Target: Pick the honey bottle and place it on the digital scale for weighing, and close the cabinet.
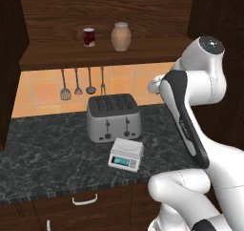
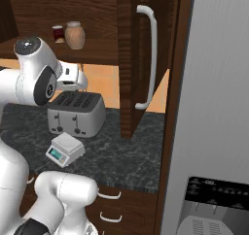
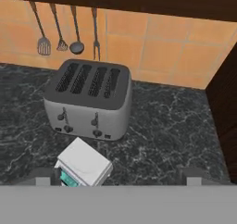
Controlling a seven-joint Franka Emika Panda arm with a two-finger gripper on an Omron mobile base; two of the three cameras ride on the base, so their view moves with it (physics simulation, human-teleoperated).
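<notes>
The hand [image 2: 80, 79] hovers above the toaster [image 1: 113, 116], its grip open and empty. Honey [image 1: 121, 36] sits on the cabinet [image 2: 141, 59] shelf, scale [image 1: 126, 154] bare on the tabletop [image 1: 47, 153]; nothing done yet.

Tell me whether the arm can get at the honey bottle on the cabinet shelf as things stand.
Probably yes: the cabinet stands open, and the honey bottle sits near the shelf's front edge, apart from the dark red jar, nothing before it.
</notes>
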